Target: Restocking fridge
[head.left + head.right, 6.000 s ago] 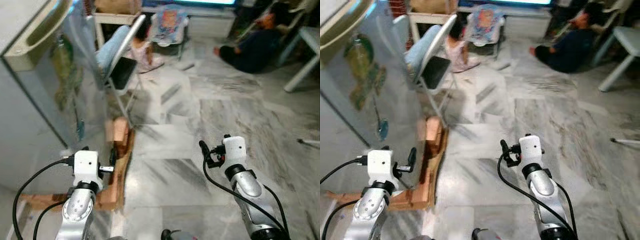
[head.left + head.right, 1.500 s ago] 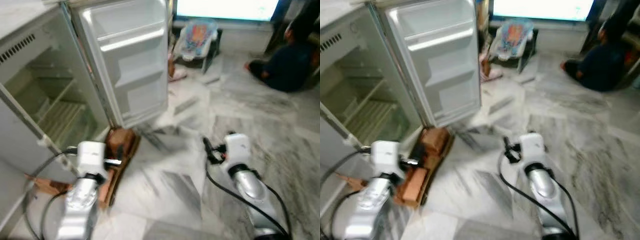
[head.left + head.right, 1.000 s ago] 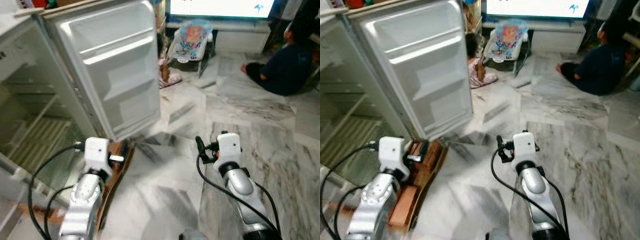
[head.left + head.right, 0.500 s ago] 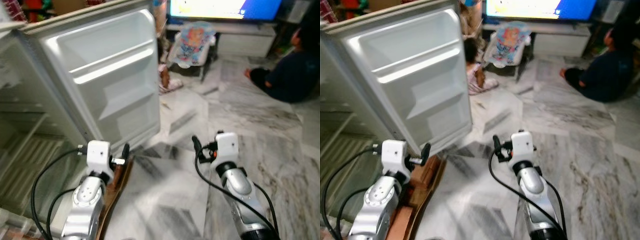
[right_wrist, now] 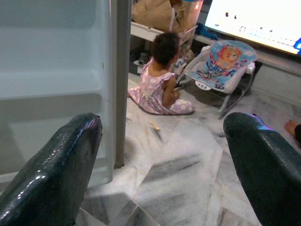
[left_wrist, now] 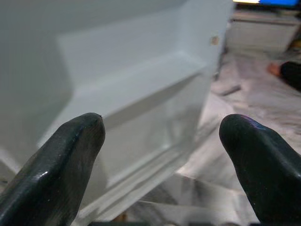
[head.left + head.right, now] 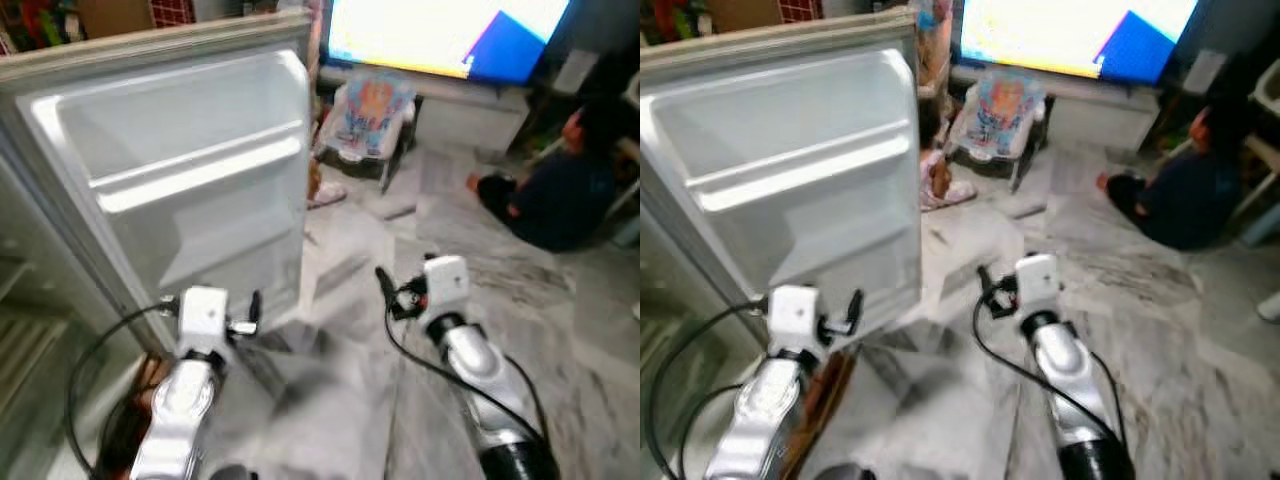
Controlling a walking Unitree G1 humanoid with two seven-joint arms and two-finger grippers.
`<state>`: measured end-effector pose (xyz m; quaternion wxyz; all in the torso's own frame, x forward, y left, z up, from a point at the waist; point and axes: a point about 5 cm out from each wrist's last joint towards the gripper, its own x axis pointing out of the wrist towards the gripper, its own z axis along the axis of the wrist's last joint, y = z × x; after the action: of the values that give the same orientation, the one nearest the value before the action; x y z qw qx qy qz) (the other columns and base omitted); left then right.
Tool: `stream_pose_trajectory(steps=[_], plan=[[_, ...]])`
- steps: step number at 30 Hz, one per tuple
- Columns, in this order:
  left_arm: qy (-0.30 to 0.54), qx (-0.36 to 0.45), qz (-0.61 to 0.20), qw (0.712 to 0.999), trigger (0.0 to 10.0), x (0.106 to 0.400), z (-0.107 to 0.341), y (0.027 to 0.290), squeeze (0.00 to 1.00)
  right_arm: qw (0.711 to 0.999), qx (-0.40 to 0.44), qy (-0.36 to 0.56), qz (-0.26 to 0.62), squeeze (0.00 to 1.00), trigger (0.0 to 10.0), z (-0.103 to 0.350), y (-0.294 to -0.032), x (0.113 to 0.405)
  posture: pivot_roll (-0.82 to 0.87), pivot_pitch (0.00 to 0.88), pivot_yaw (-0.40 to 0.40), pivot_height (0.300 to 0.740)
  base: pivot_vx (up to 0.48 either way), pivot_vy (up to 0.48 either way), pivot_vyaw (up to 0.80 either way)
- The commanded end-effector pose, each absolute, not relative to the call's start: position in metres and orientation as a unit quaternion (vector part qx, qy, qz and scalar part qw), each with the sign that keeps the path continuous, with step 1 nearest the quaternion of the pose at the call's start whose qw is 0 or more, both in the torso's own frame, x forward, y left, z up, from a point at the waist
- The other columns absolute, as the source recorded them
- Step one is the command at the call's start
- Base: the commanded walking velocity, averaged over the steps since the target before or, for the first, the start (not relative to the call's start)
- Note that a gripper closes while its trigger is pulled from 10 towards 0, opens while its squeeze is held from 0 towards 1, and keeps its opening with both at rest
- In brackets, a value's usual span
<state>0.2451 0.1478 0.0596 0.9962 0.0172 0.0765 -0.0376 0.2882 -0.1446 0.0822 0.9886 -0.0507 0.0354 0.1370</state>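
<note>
Now that the fridge door [image 7: 190, 170] has swung wide open, its racks bare, both the left gripper [image 6: 162, 155] and right gripper [image 5: 162, 160] hang spread and empty; restocking can begin.

Spread black fingers [image 5: 44, 174], fridge door [image 5: 56, 80], seated child [image 5: 162, 82], baby bouncer [image 5: 221, 66] on marble floor [image 5: 188, 174].

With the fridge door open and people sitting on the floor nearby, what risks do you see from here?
1. A small person sits on the floor just past the edge of the open fridge door; swinging the door or walking forward might hit them.
2. Another person sits on the floor to the right, near the robot's path.
3. Both the left pincer and the right pincer are open and empty, so nothing is being restocked yet.
</note>
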Motion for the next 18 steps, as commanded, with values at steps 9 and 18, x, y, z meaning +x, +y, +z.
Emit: stream_pose_trajectory(steps=[9,18], plan=[[0.090,0.049,0.031,0.994,10.0,0.216,0.048,0.169,0.00,0.984,-0.061,0.074,0.150,0.00,10.0,0.062,-0.156,0.286,0.07,0.041,-0.153,0.740,0.000,0.000,0.00],[0.067,0.101,0.061,0.991,10.0,0.213,0.060,0.179,0.00,0.977,-0.084,0.055,0.189,0.00,10.0,0.073,-0.141,0.302,0.10,0.056,-0.184,0.740,0.000,0.000,0.00]])
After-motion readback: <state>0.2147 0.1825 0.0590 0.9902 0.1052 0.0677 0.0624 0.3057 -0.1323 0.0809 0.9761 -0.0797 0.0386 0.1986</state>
